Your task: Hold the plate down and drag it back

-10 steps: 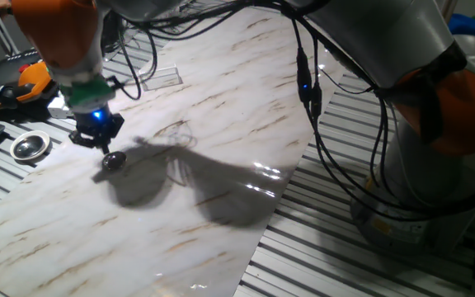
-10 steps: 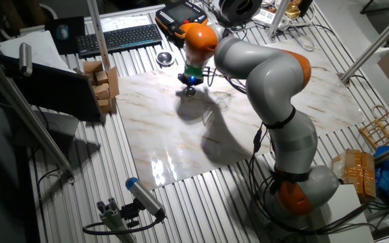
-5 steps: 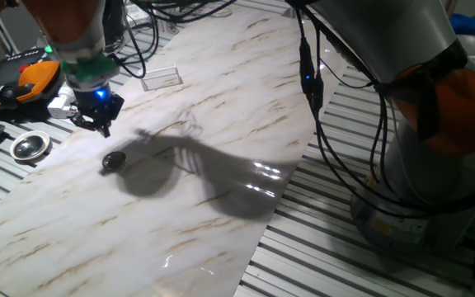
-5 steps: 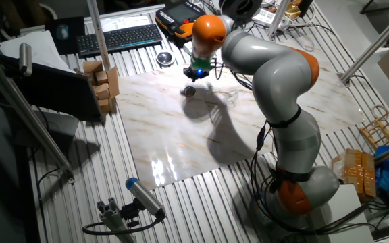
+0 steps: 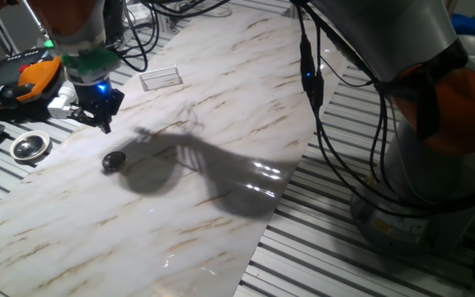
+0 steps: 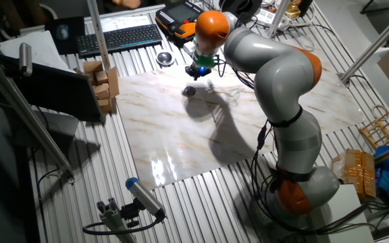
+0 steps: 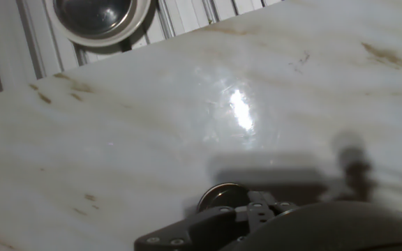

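Since a second ago, when it pressed on the plate (image 5: 114,160), the gripper (image 5: 101,115) has risen and drawn away, leaving the plate bare on the marble board (image 5: 221,124). Nearest the hand camera, the plate's rim peeks from under the gripper body. It lies apart from the jaws, below and just beside them. The jaws are closed. Farther off, a larger metal dish (image 5: 29,146) sits empty on the slatted table (image 5: 320,247) beyond the board's edge.

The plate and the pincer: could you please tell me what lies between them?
Nothing: in one fixed view only bare marble tabletop separates the plate from the raised pincer.
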Robot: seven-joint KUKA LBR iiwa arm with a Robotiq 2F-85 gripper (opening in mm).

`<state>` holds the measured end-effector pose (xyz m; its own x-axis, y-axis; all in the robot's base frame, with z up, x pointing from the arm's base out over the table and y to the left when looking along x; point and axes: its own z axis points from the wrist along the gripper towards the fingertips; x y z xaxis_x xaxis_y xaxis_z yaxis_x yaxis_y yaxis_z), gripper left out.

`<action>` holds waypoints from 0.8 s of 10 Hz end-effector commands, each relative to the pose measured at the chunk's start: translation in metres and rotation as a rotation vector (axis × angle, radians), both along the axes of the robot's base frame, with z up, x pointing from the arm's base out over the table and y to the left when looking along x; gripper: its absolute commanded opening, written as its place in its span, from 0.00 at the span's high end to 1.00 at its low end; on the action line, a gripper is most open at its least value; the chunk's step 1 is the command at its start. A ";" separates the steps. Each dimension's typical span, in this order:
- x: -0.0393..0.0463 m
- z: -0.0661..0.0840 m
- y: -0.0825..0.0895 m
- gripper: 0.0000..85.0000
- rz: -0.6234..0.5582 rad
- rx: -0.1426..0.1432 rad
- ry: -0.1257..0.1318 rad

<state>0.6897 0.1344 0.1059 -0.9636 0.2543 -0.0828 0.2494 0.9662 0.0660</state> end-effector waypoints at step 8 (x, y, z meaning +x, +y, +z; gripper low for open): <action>-0.0119 0.031 -0.025 1.00 0.120 -0.016 0.024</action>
